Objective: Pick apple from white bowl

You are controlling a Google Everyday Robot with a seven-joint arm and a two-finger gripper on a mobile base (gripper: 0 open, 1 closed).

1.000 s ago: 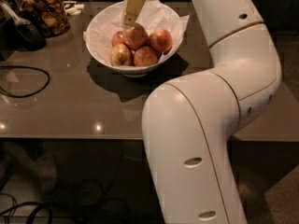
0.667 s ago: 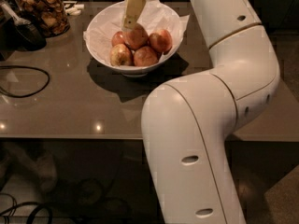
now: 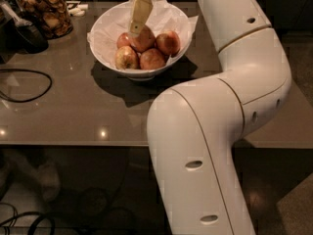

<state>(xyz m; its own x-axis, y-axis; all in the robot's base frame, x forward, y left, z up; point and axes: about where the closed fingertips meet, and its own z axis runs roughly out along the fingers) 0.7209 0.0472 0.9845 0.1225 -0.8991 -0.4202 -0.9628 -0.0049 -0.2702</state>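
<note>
Looks dim, with two glints on the table, dark shadow under the white bowl, and the gripper pale-lit above it.

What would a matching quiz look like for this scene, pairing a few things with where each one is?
Things:
1. gripper
2. apple
3. glass jar
4. black cable

Places:
A. far left corner of the table
B. looped on the table's left side, nearer the front
C. on top of the pile in the white bowl
D. lowered from above over the white bowl, right at the top fruit

Pairs: 1-D, 2-C, 3-A, 4-B
</note>
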